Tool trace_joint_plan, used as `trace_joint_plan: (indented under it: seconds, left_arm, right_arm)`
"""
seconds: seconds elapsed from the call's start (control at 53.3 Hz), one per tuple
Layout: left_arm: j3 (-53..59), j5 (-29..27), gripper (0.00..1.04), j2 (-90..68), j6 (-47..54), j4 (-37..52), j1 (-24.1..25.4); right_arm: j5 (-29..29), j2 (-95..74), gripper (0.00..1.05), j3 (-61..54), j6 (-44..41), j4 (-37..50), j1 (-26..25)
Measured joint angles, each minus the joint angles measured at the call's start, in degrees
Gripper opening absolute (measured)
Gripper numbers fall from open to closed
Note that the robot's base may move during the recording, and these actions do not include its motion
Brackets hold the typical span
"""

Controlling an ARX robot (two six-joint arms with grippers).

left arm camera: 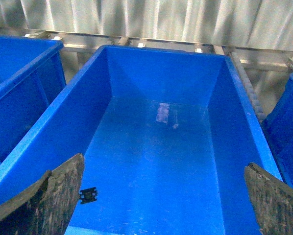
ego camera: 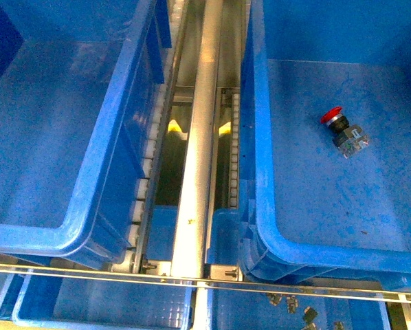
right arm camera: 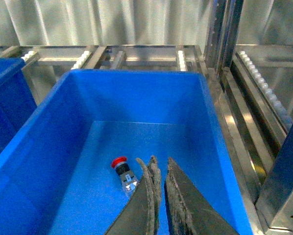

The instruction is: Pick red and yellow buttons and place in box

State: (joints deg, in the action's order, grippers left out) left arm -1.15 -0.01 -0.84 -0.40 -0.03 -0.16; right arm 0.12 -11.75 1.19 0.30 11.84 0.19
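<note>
A red button [ego camera: 343, 130] lies on its side on the floor of the deep blue box [ego camera: 262, 206] at the right of the front view. In the right wrist view the same red button [right arm camera: 123, 172] rests just beside my right gripper [right arm camera: 158, 164], which hangs over the box [right arm camera: 136, 74] with its jaws shut and nothing between them. My left gripper [left arm camera: 161, 196] stands wide open above a second deep blue bin [left arm camera: 161, 50], holding nothing. No yellow button is in view. Neither arm shows in the front view.
The left bin [ego camera: 95, 185] holds only a small black piece [left arm camera: 88, 195]. A metal roller rail [ego camera: 198, 137] runs between the two bins. Paler gridded trays [ego camera: 102, 306] sit at the near edge, one with small loose parts [ego camera: 291, 302].
</note>
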Motion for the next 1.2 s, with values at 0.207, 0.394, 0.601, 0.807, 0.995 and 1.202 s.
trace_joint_plan:
  seconds: [0.207, 0.394, 0.601, 0.807, 0.995, 1.202]
  left_arm:
    - [0.0, 0.0, 0.97, 0.0, 0.0, 0.0, 0.0]
    - [0.0, 0.0, 0.97, 0.0, 0.0, 0.0, 0.0]
    - [0.0, 0.0, 0.97, 0.0, 0.0, 0.0, 0.0]
    - [0.0, 0.0, 0.97, 0.0, 0.0, 0.0, 0.0]
    - [0.0, 0.2, 0.97, 0.0, 0.0, 0.0, 0.1]
    - [0.0, 0.1, 0.97, 0.0, 0.0, 0.0, 0.1]
  right_arm:
    - [0.0, 9.2, 0.03, 0.0, 0.0, -11.0, 0.0]
    - [0.0, 11.4, 0.03, 0.0, 0.0, -11.7, 0.0]
    - [0.0, 11.5, 0.26, 0.0, -0.1, -11.8, 0.0]
    - [0.0, 11.5, 0.62, 0.0, -0.1, -11.8, 0.0]
    - [0.3, 11.5, 0.93, 0.0, -0.1, -11.8, 0.0]
    - [0.1, 11.5, 0.98, 0.0, -0.1, -11.8, 0.0]
